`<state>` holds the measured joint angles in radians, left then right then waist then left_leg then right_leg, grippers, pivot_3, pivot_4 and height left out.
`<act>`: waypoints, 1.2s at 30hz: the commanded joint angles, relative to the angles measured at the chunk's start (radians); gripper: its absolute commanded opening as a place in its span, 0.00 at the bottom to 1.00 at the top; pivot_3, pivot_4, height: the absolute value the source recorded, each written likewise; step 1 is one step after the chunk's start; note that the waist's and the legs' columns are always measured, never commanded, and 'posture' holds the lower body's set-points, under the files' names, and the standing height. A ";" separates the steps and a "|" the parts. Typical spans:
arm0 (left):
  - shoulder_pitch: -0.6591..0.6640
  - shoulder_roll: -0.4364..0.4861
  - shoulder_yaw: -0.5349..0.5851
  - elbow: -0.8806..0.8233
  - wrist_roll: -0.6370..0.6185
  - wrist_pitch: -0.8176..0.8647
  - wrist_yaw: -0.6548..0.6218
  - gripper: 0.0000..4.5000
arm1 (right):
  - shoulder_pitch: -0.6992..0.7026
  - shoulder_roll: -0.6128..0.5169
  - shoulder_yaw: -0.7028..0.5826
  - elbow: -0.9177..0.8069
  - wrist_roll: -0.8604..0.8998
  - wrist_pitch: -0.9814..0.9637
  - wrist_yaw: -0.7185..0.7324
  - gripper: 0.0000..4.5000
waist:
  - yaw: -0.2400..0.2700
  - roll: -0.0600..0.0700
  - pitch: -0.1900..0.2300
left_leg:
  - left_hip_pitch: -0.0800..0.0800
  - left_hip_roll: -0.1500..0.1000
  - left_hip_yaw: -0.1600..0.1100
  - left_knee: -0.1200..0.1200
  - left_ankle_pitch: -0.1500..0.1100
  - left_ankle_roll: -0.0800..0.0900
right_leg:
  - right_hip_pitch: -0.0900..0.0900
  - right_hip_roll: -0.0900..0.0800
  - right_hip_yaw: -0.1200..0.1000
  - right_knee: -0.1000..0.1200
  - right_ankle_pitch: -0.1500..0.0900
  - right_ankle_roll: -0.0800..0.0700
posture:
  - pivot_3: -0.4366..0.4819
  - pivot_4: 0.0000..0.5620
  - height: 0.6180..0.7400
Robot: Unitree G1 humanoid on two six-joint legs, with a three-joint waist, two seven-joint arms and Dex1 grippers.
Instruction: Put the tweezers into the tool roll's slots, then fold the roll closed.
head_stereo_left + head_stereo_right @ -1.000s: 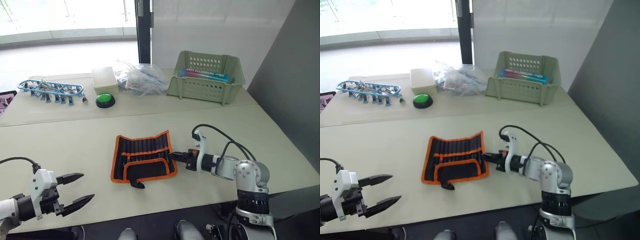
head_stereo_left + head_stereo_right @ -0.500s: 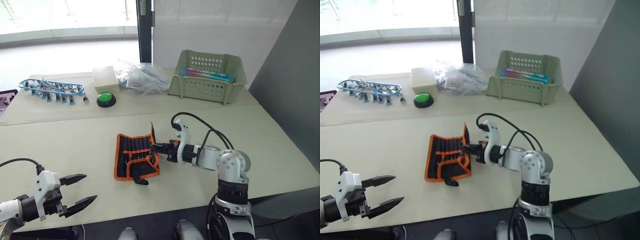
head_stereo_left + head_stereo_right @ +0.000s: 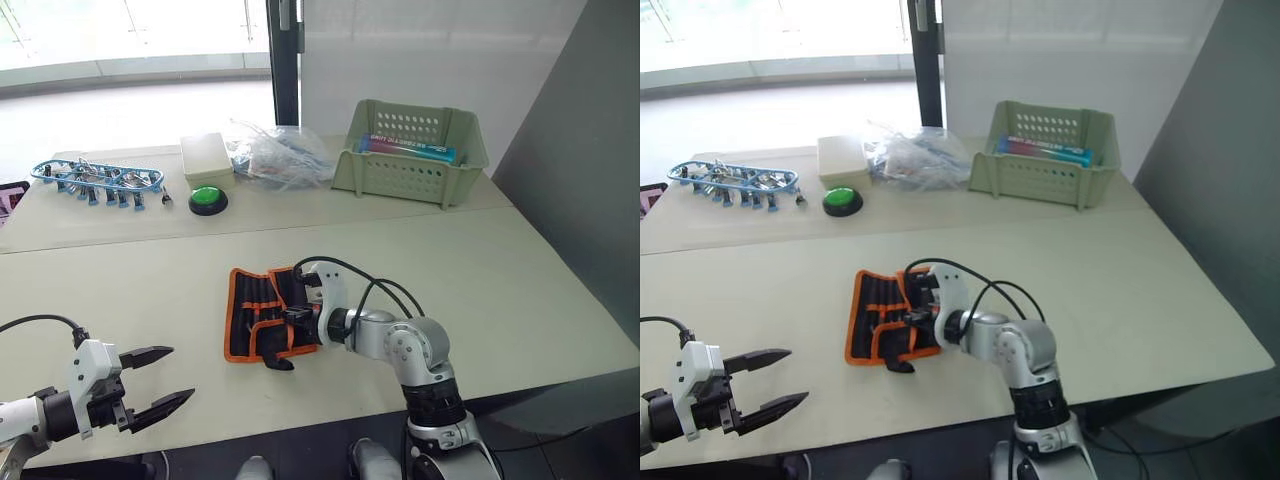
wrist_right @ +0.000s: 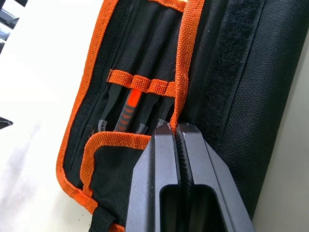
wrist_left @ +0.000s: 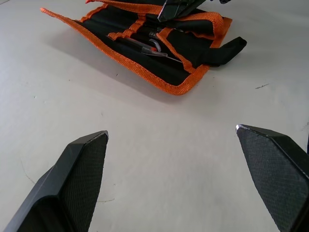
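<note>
Pale tabletop (image 3: 520, 290): my right gripper (image 4: 175, 133), arm bent inward, pinches the tool roll (image 3: 262, 312)'s orange edge, folding it toward 9 o'clock. Tweezers (image 4: 137, 108) sit in the slots (image 4: 145, 87), tips partly hidden. My left gripper (image 3: 160, 385) hovers at 7 o'clock, spread wide, holding nothing.

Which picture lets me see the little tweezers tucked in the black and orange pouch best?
The right wrist view: the tweezers sit close up in their slots, just past the right pincer. The left wrist view shows them from farther off, lying inside the tool roll. From the head views they're too small to make out.
</note>
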<state>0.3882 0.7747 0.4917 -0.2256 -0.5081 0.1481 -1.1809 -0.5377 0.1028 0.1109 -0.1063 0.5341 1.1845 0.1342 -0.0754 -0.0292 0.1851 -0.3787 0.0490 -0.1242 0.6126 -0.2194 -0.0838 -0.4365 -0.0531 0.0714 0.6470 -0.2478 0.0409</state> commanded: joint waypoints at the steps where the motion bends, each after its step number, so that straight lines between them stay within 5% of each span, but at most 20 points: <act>1: 0.004 0.006 0.010 -0.009 0.002 -0.016 0.003 1.00 | 0.025 0.048 0.012 -0.001 0.028 0.024 0.021 0.19 | 0.000 0.000 0.000 | 0.000 0.000 0.000 0.000 0.000 0.000 | 0.000 0.000 0.000 0.000 0.000 0.000 | 0.48 0.27 0.97; 6: -0.002 0.005 -0.003 -0.016 -0.007 0.006 0.009 1.00 | -0.002 0.022 -0.050 -0.045 0.093 0.046 0.050 0.56 | 0.002 0.000 0.000 | 0.000 0.000 0.000 0.000 0.001 0.001 | 0.000 0.000 0.000 0.000 0.000 0.000 | 0.48 0.27 0.97; 11: -0.034 -0.006 -0.033 -0.026 -0.043 0.066 0.036 1.00 | -0.057 -0.028 -0.156 -0.096 0.188 0.032 0.126 0.56 | 0.005 0.000 0.000 | -0.002 0.000 0.000 0.002 0.001 0.001 | 0.000 0.000 0.000 0.000 0.000 0.000 | 0.48 0.27 0.97; 16: -0.105 -0.017 -0.080 -0.024 -0.076 0.155 0.078 1.00 | -0.082 -0.134 -0.100 -0.043 0.153 -0.099 0.292 0.56 | 0.003 0.000 0.000 | -0.002 0.000 0.000 0.002 0.001 0.001 | 0.000 0.000 0.000 0.000 0.001 0.000 | 0.48 0.27 0.97; 24: -0.198 -0.039 -0.112 -0.003 -0.148 0.285 0.124 1.00 | -0.073 -0.247 0.116 0.195 -0.120 -0.585 0.550 0.01 | -0.002 0.000 0.000 | -0.002 0.000 0.000 0.002 0.001 0.001 | 0.000 0.001 0.000 0.001 0.001 0.000 | 0.48 0.27 0.97; 36: -0.359 -0.108 -0.250 0.065 -0.097 0.368 0.240 1.00 | -0.111 -0.227 0.149 0.490 -0.294 -0.732 0.559 0.00 | 0.004 0.000 0.000 | 0.003 0.000 0.000 0.003 0.002 0.001 | 0.004 0.001 0.000 0.001 0.004 -0.001 | 0.48 0.27 0.97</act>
<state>0.0405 0.6664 0.2466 -0.1596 -0.6161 0.5094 -0.9540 -0.6558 -0.1169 0.2639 0.3545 0.2671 0.4451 0.7121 -0.0709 -0.0295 0.1850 -0.3725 0.0489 -0.1243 0.6161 -0.2178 -0.0831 -0.4290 -0.0522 0.0715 0.6477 -0.2439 0.0403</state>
